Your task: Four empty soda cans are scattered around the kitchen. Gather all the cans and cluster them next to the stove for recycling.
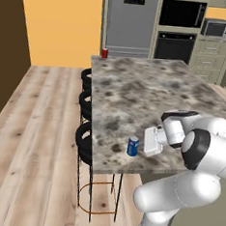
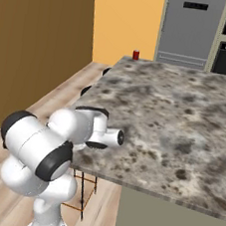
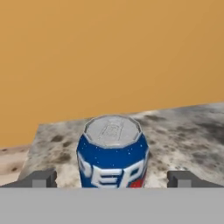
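Three black stools line the left edge of the marble counter. Two soda cans stand on it: one red can at the far left corner, and one blue can upright near the front edge (its silver top facing the hand view). The gripper is lined up just short of the blue can, jaws spread wide, not touching it.
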Tool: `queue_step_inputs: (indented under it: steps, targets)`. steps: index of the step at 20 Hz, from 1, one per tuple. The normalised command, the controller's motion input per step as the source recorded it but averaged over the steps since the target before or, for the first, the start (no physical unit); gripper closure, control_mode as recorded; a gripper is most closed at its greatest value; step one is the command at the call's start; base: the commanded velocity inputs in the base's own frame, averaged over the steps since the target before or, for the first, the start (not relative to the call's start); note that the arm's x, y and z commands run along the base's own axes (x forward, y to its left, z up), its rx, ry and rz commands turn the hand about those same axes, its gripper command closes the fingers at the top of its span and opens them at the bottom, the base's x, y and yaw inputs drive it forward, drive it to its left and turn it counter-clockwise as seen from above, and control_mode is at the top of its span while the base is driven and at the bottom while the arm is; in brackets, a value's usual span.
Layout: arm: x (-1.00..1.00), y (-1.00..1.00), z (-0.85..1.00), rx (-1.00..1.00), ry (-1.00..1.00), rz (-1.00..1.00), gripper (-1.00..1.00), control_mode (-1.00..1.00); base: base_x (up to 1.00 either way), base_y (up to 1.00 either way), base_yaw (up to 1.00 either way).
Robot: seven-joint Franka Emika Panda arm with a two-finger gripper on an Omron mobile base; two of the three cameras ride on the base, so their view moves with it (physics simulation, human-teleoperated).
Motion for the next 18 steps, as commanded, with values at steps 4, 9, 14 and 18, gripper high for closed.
queue_step_inputs:
  steps: [4,9,14,18]
  targets:
    - [0.02,0.08,-0.03,0.00,0.03,0.00,-1.00,-1.00,0.00,0.00,0.00]
    - [0.00,0.04,-0.01,0.00,0.02,0.00,-1.00,-1.00,0.00,0.00,0.00]
    - [0.00,0.13,0.00,0.00,0.03,0.00,-1.00,-1.00,0.00,0.00,0.00]
    - [0.00,0.18,0.00,0.00,0.02,0.00,-1.00,-1.00,0.00,0.00,0.00]
